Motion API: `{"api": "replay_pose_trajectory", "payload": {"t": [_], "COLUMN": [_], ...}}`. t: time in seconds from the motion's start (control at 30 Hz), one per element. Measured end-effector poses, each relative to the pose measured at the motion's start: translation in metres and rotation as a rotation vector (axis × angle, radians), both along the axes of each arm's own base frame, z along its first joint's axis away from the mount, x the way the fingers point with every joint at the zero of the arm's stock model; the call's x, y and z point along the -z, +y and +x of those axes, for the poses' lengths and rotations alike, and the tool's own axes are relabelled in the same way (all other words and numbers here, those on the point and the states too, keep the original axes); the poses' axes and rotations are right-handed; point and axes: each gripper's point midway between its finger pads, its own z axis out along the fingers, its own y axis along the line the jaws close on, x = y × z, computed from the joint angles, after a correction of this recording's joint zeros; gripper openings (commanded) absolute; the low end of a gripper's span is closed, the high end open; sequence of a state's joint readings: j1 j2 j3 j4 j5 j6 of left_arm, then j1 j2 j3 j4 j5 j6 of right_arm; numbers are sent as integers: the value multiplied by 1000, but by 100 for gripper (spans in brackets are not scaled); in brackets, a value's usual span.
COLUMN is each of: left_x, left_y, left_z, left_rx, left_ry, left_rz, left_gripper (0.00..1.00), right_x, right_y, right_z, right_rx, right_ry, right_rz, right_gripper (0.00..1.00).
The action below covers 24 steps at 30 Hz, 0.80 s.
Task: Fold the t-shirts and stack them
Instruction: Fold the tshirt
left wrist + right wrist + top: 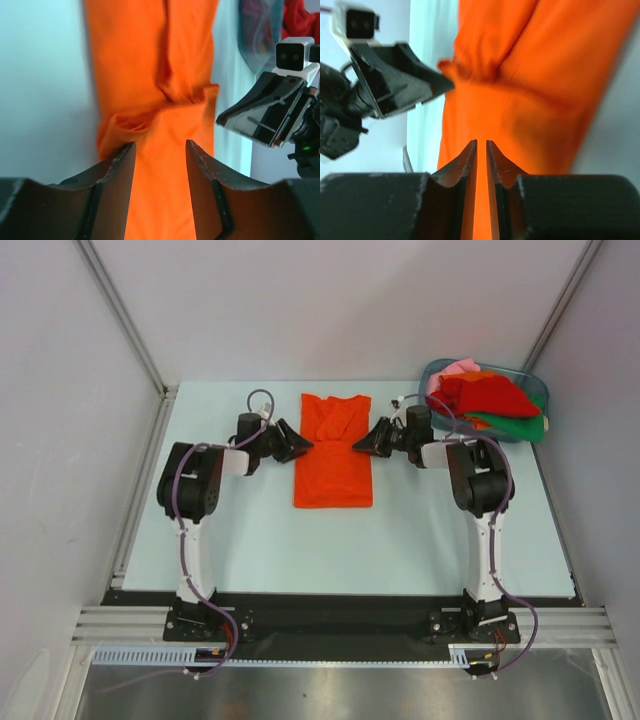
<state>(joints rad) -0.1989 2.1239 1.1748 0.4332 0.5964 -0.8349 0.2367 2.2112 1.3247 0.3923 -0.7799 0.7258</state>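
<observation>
A bright orange t-shirt (334, 455) lies on the table, folded into a long narrow strip with rumpled sleeves at its far end. My left gripper (300, 445) is at the shirt's left edge, open and empty; in the left wrist view (160, 145) the cloth (150, 75) lies below the jaws. My right gripper (362, 444) is at the shirt's right edge. In the right wrist view (481, 142) its jaws stand almost together with only a thin slit, nothing held, above the cloth (535, 90). Red (485, 395), green (520, 427) and pink (455, 368) shirts are piled in the tub.
A bluish translucent tub (537, 390) stands at the back right corner of the table. Metal frame posts and white walls enclose the table on the left, right and back. Both grippers face each other across the shirt, close together.
</observation>
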Motion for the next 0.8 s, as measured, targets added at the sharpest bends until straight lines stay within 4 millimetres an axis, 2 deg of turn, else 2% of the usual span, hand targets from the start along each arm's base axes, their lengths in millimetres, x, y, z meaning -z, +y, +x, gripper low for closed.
{"api": "replay_pose_trajectory", "payload": {"t": [0.1, 0.23, 0.37, 0.47, 0.57, 0.63, 0.7, 0.8], "left_x": [15, 14, 11, 5, -13, -35, -59, -80], "left_y": [-5, -8, -4, 9, 29, 43, 54, 62], "left_z": [19, 39, 45, 43, 25, 4, -21, -60], "left_rx": [4, 23, 24, -3, -46, -84, -127, -182], "left_ry": [31, 29, 41, 46, 40, 18, -22, -62], "left_rz": [-33, -73, -56, -9, 55, 85, 103, 118], "left_gripper": [49, 51, 53, 55, 63, 68, 69, 70], "right_x": [14, 34, 28, 33, 25, 14, -5, -34], "right_y": [-7, -20, -31, -44, -60, -73, -83, -87], "right_z": [28, 48, 67, 74, 66, 48, 22, -20], "right_rx": [40, 75, 102, 136, 176, 206, 231, 269], "right_ry": [17, 64, 49, 38, 22, 18, 4, -33], "right_rz": [29, 61, 27, -64, -196, -285, -351, -362], "right_gripper": [17, 17, 19, 28, 37, 39, 42, 43]}}
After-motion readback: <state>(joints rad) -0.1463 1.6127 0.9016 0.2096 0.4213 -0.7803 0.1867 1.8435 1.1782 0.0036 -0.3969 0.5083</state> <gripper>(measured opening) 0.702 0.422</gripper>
